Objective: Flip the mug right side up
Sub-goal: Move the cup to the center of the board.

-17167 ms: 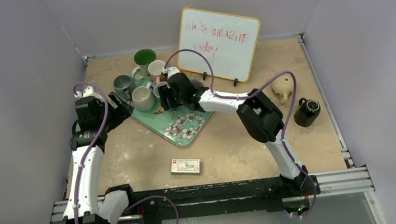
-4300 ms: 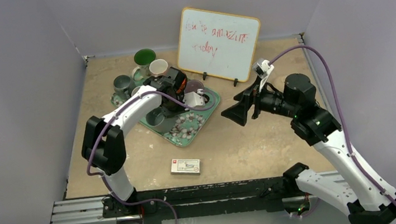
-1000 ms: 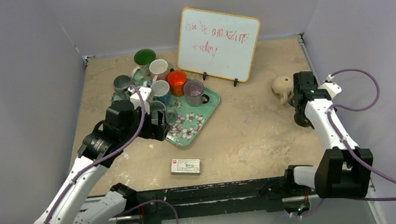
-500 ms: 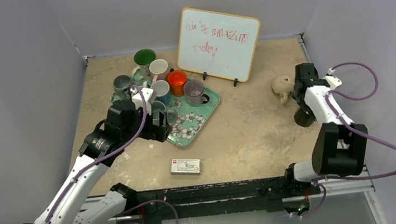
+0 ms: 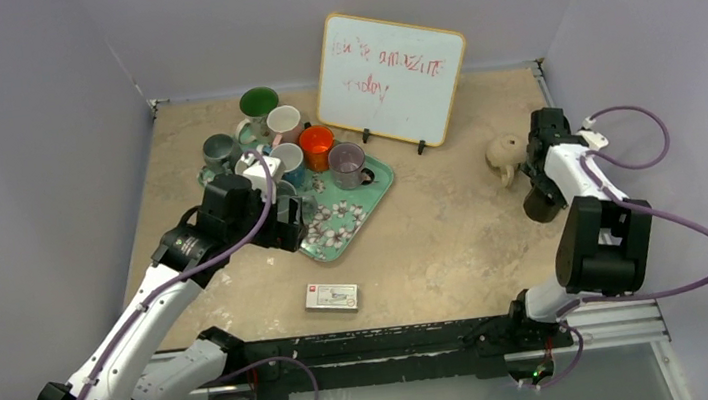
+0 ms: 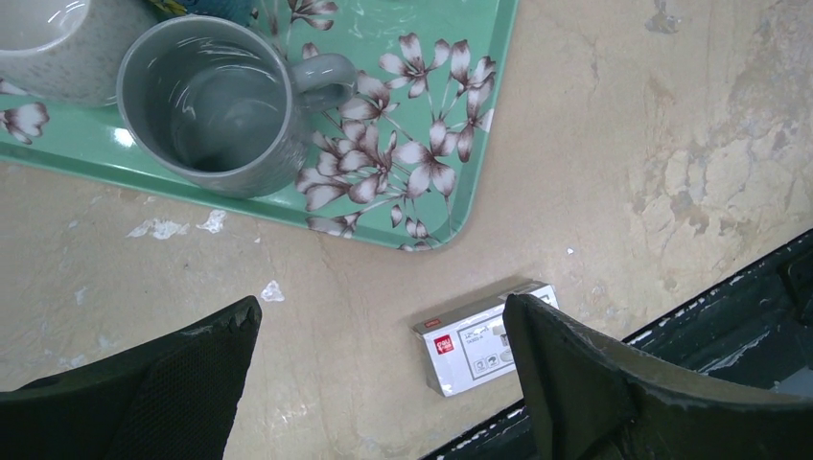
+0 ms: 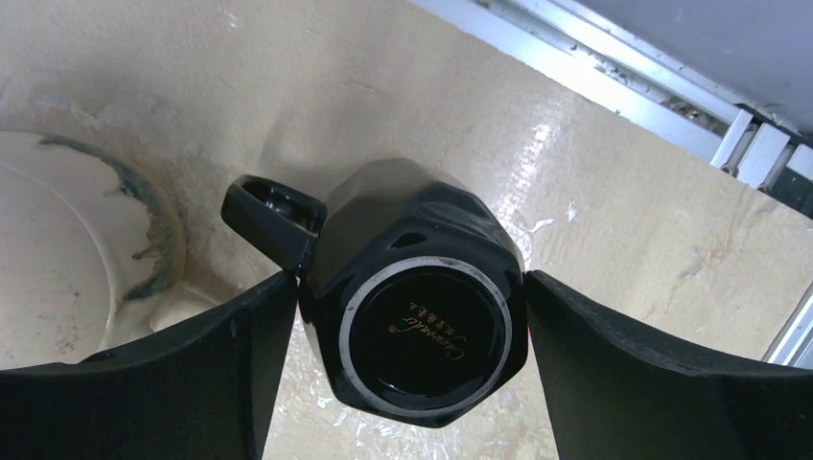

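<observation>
Black mug (image 7: 417,297) is sitting bottom-up at the table's (image 5: 433,221) 3 o'clock side. We are seeing the right gripper (image 7: 407,287) straddling it, jaws flanking its sides; pinching or not, we cannot tell. Cream pot (image 5: 503,153) is crowding its handle at 11 o'clock. Left gripper (image 6: 379,331) is hovering, jaws spread, over the near-left edge of the floral tray (image 6: 460,144) holding a grey mug (image 6: 206,105).

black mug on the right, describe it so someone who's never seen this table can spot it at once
From the whiteboard at the back, go to the right edge of the table, beside a cream pot. The black mug there stands between the fingers of the right gripper: the only black one, faceted, upside down, apart from the mugs by the green tray.
</observation>
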Controlling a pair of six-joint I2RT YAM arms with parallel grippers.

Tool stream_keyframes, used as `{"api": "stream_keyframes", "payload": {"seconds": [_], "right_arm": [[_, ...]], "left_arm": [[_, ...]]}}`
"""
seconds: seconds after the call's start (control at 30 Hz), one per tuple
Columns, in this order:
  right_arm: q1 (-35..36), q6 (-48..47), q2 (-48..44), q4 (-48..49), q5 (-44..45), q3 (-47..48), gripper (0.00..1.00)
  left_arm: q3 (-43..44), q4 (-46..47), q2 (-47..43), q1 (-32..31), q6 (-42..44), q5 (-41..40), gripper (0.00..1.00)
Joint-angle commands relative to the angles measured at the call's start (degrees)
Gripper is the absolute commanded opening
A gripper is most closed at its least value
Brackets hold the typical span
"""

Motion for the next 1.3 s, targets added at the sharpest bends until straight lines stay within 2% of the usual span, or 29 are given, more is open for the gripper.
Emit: {"api": "stream_keyframes", "payload": {"seconds": [0.0, 0.13, 0.37, 0.53, 0.83, 1.1, 1.27], "right_arm": [[0.0, -0.9, 0.0, 1.0, -3.8, 0.3, 0.85], [0.0, -2.5, -1.9, 1.2, -5.5, -1.1, 0.75], [0.0, -4.9, -7.0, -0.3, -7.6, -3.7, 0.69], [1.0, -9.4, -9.1, 0.8, -16.4, -6.0, 0.66], [14.8, -11.3, -11.9, -2.3, -23.3, -4.9, 0.62], [23.2, -11.7, -11.3, -3.1, -22.6, -5.1, 0.61], [29.0, -13.4, -10.9, -1.6, -22.7, -5.3, 0.64]], "left_arm": [[0.3, -0.1, -0.2, 0.2, 1.4, -1.5, 0.97], [0.2, 0.1, -0.7, 0.2, 1.4, -1.1, 0.97], [0.1, 0.3, -1.4, 0.2, 1.3, 0.3, 0.97], [-0.1, 0.4, -1.9, 0.2, 1.3, 0.4, 0.96], [-0.1, 0.4, -3.1, 0.2, 1.3, 0.2, 0.96], [-0.2, 0.2, -4.0, 0.2, 1.2, -0.5, 0.96], [-0.1, 0.0, -4.1, 0.2, 1.1, -1.2, 0.96]]}}
